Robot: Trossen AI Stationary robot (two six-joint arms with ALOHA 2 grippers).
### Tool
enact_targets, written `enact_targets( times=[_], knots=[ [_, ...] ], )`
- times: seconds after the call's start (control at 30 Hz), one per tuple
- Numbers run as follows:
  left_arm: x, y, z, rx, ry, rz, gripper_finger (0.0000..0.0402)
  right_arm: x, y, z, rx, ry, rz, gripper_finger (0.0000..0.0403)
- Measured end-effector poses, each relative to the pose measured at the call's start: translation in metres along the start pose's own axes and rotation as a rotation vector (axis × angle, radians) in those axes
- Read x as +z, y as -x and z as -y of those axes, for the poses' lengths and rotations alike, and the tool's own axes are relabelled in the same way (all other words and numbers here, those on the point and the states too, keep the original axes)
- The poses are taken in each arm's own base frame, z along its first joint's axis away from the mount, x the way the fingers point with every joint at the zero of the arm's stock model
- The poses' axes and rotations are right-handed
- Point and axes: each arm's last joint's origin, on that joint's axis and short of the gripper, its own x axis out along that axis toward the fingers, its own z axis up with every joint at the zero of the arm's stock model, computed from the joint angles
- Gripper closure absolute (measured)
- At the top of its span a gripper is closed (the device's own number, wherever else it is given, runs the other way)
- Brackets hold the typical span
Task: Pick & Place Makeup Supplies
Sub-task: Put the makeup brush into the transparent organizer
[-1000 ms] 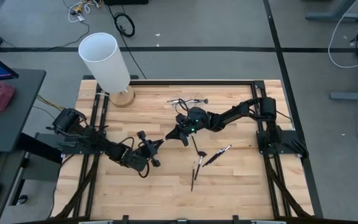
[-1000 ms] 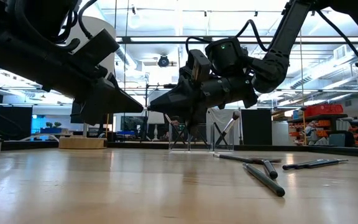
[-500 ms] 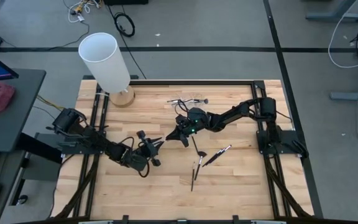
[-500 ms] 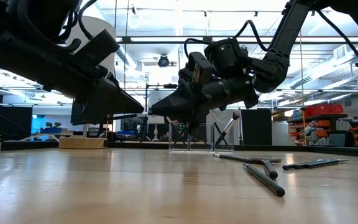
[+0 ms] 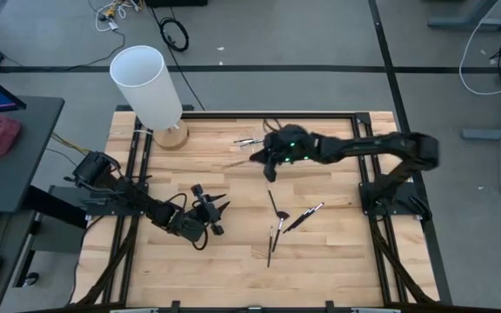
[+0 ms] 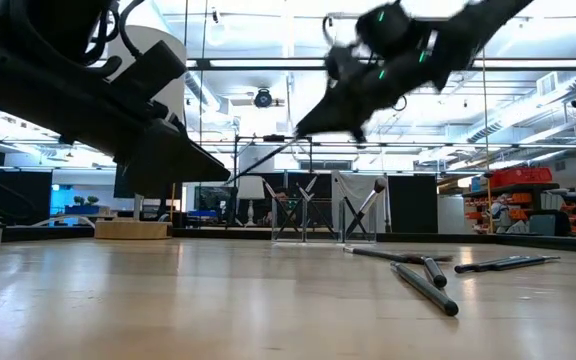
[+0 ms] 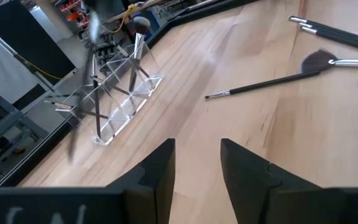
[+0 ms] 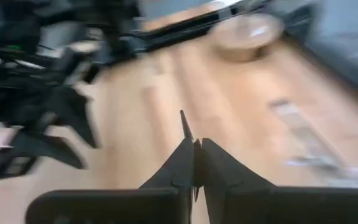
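Note:
My right gripper (image 5: 254,158) hangs high over the table's far middle, shut on a thin dark makeup brush (image 6: 266,157). The brush slants down from the gripper toward the left arm. My left gripper (image 5: 219,205) stays low near the table's middle, open, with nothing between its fingers (image 7: 197,163). Several loose brushes (image 5: 274,207) (image 5: 303,216) (image 5: 270,242) lie flat on the wood to the right of it. A clear acrylic holder (image 7: 114,102) with a few brushes leaning in it stands near the far edge. My right gripper pinches the brush's slim handle (image 8: 183,124) between its two fingers, which lie roughly along it. A short, thin length sticks out past the fingertips (image 8: 185,152). The brush is lifted clear of the table and tilts downward from the gripper (image 6: 306,128).
A tall white cylinder (image 5: 147,85) on a round wooden base (image 5: 171,136) stands at the far left corner. Black rails (image 5: 134,174) run along the left and right sides of the table. The nearest strip of the wooden top (image 5: 233,269) is bare.
The two grippers met tip to tip at the table's middle. My left gripper has opened and let go, staying in place. My right gripper has risen and swung toward the far edge, tipping down away from level, and has carried the thin brush clear of the table.

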Motion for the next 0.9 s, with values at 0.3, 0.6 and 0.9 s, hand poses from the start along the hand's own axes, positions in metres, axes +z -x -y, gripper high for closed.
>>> enact_targets(
  times=[0.3,0.6,0.9],
  knots=[
    [0.0,-0.001,0.0,0.003,0.001,-0.001,0.0275,0.065,0.075,-0.001,-0.546,0.175,-0.187,0.0385],
    [0.0,-0.001,-0.001,0.001,0.005,0.0,0.0275,0.064,0.073,0.015,-0.514,0.145,-0.32,0.0385],
    [0.001,-0.002,-0.001,0.003,0.016,0.004,0.0275,0.043,0.038,0.033,-0.46,0.144,-0.446,0.0385]
  ],
)
